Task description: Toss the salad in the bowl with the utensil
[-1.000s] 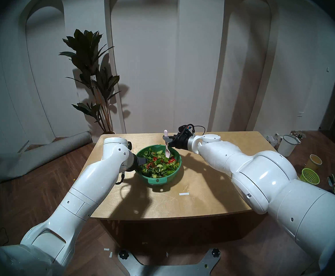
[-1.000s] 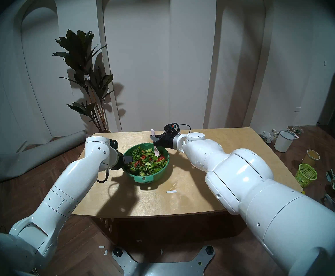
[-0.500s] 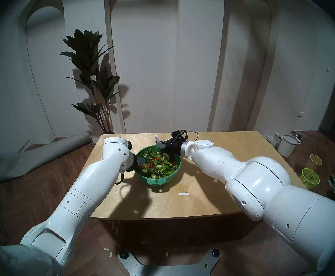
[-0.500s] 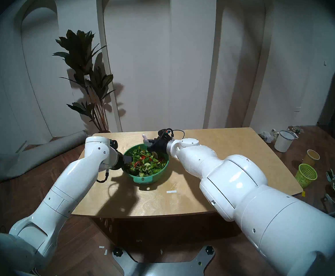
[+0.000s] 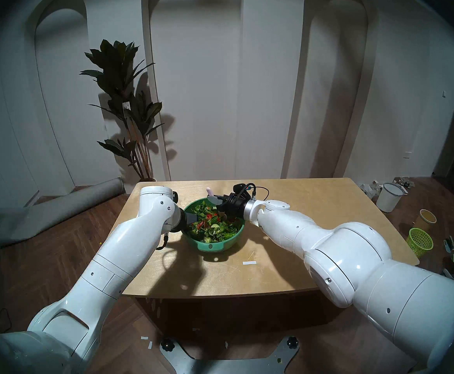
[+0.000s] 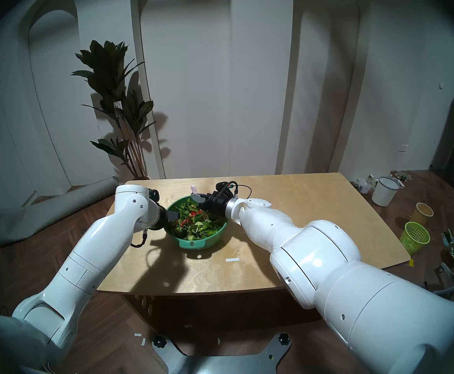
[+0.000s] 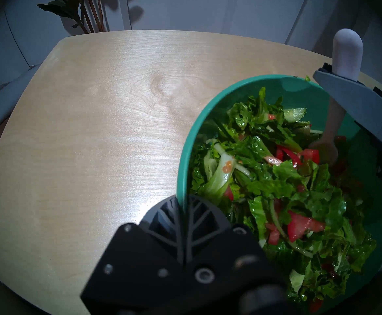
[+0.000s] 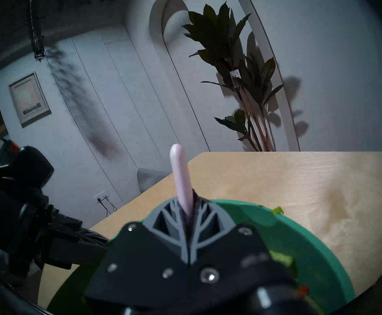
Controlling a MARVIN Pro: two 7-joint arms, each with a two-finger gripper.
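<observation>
**Now, spoon down in the greens**

Now the round teal plastic bowl [image 5: 230, 237] sits on the pale wood-grain table [image 5: 276, 247], heaped with glossy, ruffled lettuce salad [image 7: 276, 182] flecked with red chunks. One ribbed black finger of the left hand [image 7: 184, 216] lies on each side of the bowl's thin rim, clenched on it. Clamped on the slim, round-tipped handle of the pale pink plastic spoon [image 8: 181, 173], the right hand [image 8: 188, 213] holds it nearly upright, scoop down among the leaves.
</observation>
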